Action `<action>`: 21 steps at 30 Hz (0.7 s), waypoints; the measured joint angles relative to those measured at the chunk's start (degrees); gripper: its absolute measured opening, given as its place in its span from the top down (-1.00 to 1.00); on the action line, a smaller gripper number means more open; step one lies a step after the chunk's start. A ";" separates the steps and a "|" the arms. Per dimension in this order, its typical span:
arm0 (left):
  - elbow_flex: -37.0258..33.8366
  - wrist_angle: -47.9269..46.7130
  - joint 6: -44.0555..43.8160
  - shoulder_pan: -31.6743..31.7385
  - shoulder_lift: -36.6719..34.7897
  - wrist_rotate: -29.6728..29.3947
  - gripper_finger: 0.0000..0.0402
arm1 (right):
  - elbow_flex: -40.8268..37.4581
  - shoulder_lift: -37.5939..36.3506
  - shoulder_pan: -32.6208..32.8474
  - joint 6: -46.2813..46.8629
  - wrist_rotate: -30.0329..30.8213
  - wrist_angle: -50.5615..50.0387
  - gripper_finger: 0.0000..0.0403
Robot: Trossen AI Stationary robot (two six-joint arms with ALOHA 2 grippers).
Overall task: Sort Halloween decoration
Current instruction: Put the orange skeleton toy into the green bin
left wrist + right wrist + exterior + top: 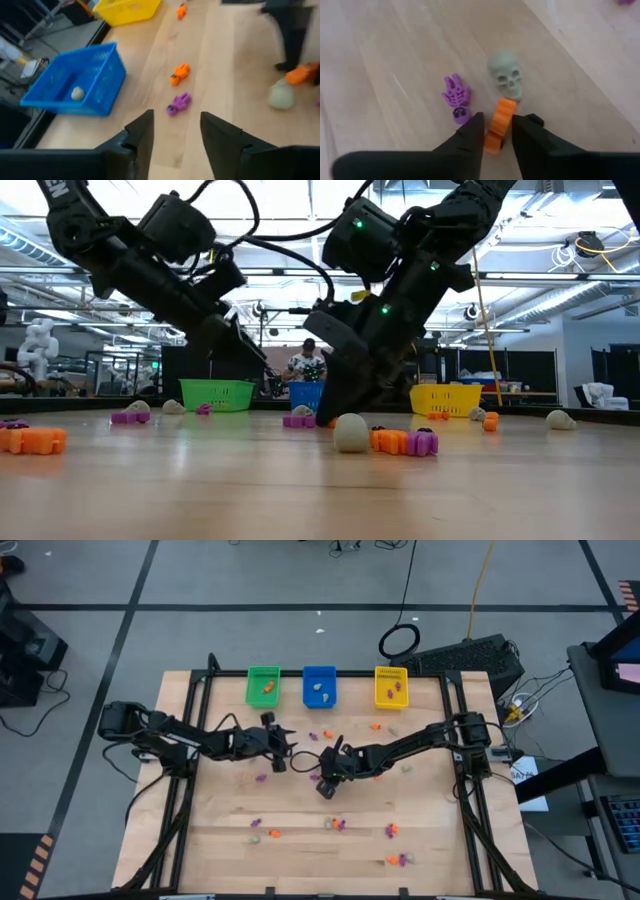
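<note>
Three bins: green point(264, 686), blue point(319, 687), yellow point(391, 686). Right hand point(497, 131) grips an orange trinket point(498, 125) beside one grey skull point(506, 74); left hand point(175, 135) open, empty.

Two dark jointed arms, black looping cables, green indicator lights, dark wedge-shaped fingers point(140, 137).

A robotics lab: open hall, ceiling lights point(300, 255), other machines behind.
</note>
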 joint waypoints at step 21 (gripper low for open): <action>-1.13 2.82 -4.32 2.66 0.00 28.16 0.54 | 11.46 -0.11 1.41 -31.16 6.33 -6.06 0.93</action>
